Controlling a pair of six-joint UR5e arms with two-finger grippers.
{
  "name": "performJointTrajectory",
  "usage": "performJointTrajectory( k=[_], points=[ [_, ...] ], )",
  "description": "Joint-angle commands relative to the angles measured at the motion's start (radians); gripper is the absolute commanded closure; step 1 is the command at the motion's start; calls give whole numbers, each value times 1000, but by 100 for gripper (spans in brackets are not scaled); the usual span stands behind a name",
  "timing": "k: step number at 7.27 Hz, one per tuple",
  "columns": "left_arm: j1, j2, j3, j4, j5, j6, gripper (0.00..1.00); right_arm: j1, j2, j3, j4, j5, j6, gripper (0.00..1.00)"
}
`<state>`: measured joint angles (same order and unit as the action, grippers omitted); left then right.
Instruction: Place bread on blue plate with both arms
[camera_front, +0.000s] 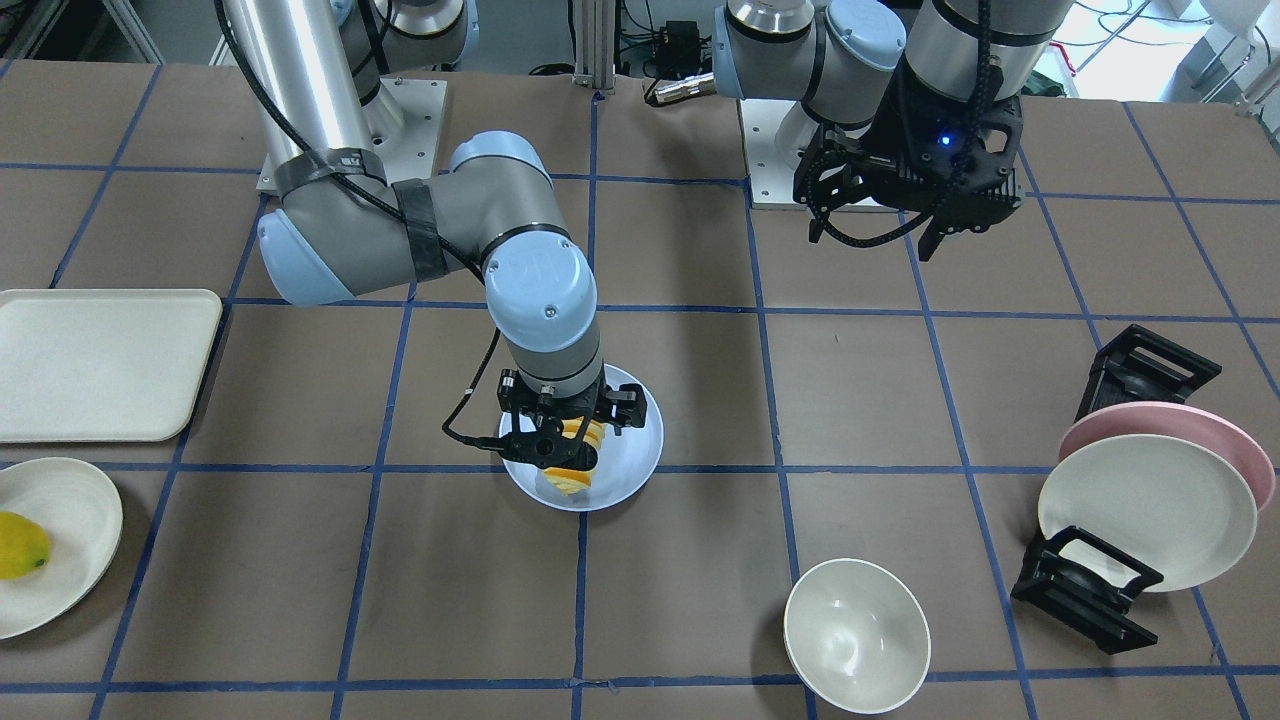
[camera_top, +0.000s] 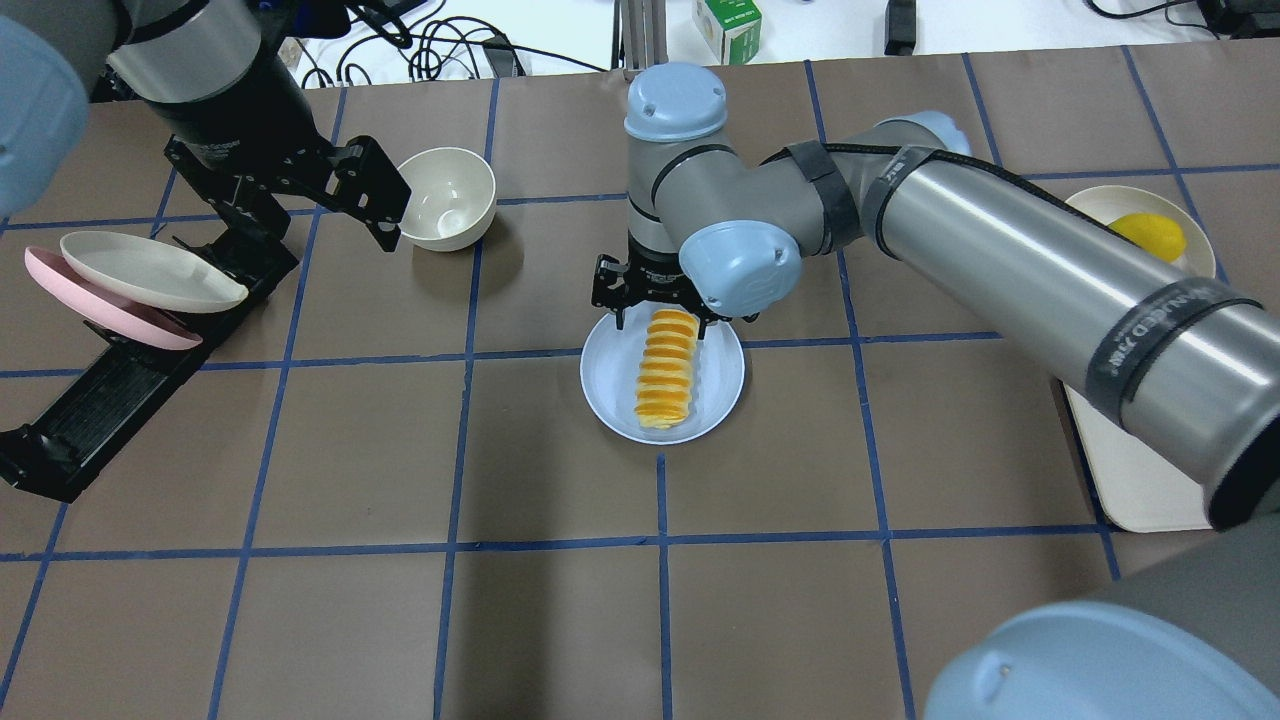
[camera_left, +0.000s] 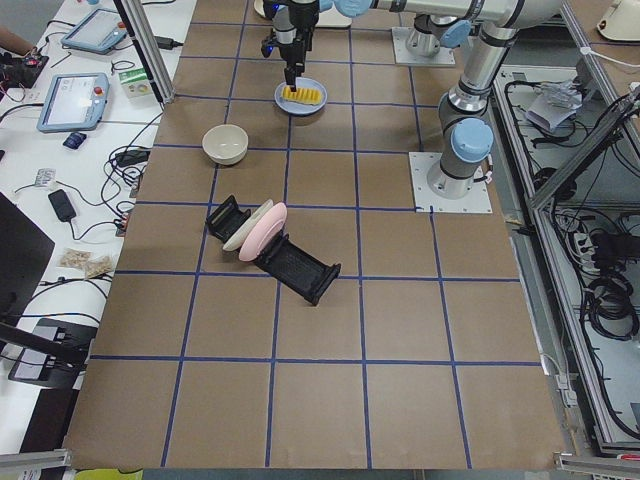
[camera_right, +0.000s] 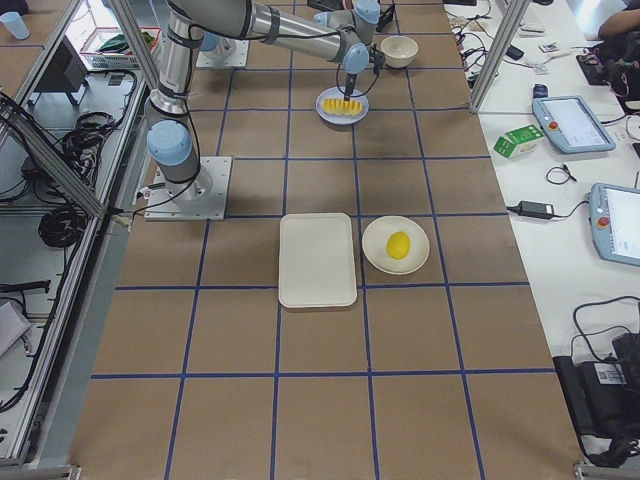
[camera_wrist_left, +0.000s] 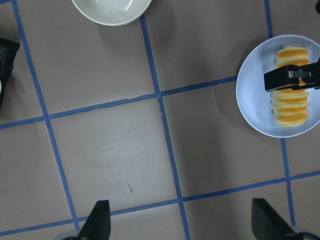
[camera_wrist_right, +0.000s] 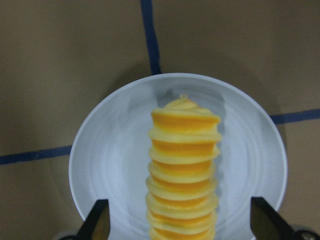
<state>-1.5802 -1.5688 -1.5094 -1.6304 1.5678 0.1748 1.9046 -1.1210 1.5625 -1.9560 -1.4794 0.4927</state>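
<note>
The bread (camera_front: 572, 472) lies lengthwise on the blue plate (camera_front: 637, 452) near the table's middle; both also show in the overhead view, bread (camera_top: 665, 378) and plate (camera_top: 608, 375). My right gripper (camera_front: 562, 432) hangs just over the loaf's far end, open. In its wrist view the fingers (camera_wrist_right: 100, 220) stand wide on both sides of the bread (camera_wrist_right: 184, 160) without touching it, above the plate (camera_wrist_right: 107, 160). My left gripper (camera_top: 290, 232) is open and empty, held high near the plate rack. Its wrist view shows the plate (camera_wrist_left: 252, 90) and bread (camera_wrist_left: 290, 107) off to the right.
A white bowl (camera_top: 447, 195) stands beside my left gripper. A black rack (camera_top: 120, 375) holds a pink plate (camera_top: 95, 310) and a cream plate (camera_top: 150, 270). A cream tray (camera_front: 100, 365) and a white plate with a yellow fruit (camera_front: 20, 545) lie on my right.
</note>
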Motion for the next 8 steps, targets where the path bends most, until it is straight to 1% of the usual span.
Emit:
performJointTrajectory(
  k=[1,2,3,4,5,6,7,8],
  points=[
    [0,7,-5,0,0,-8,0,-102,-142,1,130,-47,-28,0],
    [0,10,-9,1,-2,-12,0,-154,-213,5,167,-50,-66,0],
    [0,12,-11,1,0,-12,0,-200,-291,7,233,-48,-77,0],
    [0,13,-11,1,0,-12,0,-231,-351,8,323,-88,-144,0],
    [0,13,-9,1,0,-12,0,-266,-397,8,382,-110,-192,0],
    [3,13,-2,1,-3,-14,0,-324,-408,14,393,-107,-248,0],
    [5,13,-8,1,-3,-14,0,-366,-422,7,394,-110,-261,0],
    [5,13,-9,1,-3,-15,0,-363,-445,13,394,-107,-253,0]
  ],
)
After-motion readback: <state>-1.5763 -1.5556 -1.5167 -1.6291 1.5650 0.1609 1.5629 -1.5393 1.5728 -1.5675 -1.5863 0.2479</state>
